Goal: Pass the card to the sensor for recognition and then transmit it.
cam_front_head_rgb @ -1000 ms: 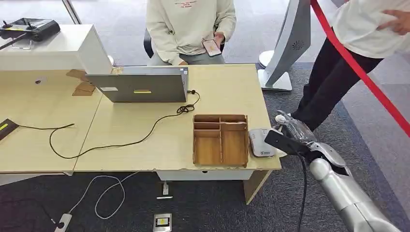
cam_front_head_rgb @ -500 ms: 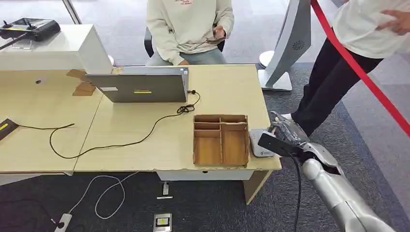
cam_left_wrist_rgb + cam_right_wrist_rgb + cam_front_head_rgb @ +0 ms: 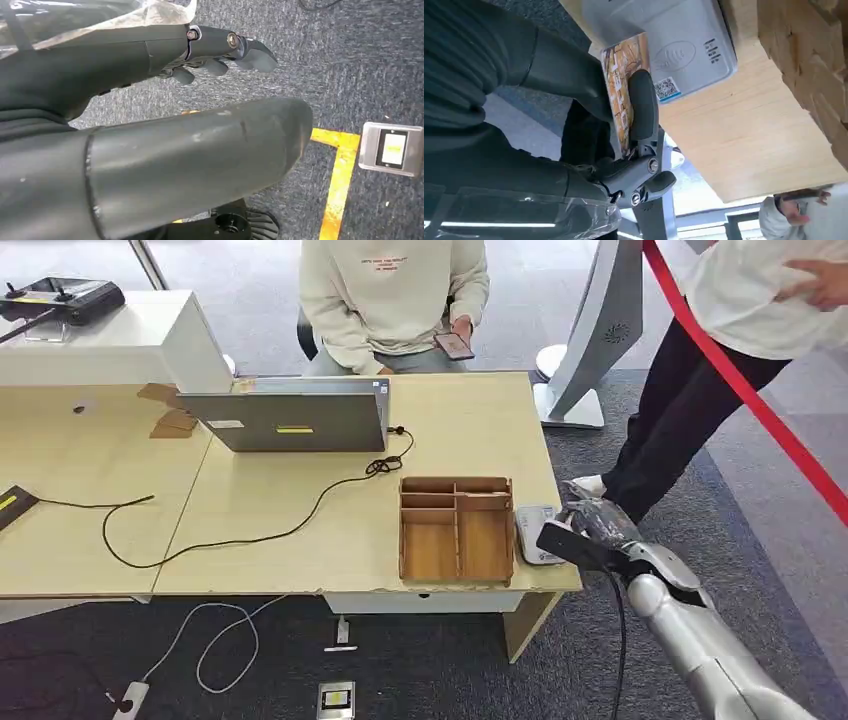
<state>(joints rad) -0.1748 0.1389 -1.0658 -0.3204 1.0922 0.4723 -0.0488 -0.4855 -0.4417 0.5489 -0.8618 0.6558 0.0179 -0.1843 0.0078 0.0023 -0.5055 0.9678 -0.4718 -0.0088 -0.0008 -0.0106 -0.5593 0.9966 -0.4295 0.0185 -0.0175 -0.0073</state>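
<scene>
Card [image 3: 623, 90] nearer sensor [image 3: 674, 45]; in robot hand [image 3: 624, 125]

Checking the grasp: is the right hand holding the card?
Yes: in the right wrist view the right hand pinches the card beside the grey sensor.

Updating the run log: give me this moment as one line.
right hand: holds card | card: at card reader edge on table | left hand: hangs, holds nothing

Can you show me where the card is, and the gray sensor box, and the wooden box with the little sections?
card [image 3: 620, 90], right wrist view, on its printed face.
sensor [image 3: 679, 45], right wrist view, on its gray top.
wooden box [image 3: 456, 485], head view, on its back rim.
</scene>
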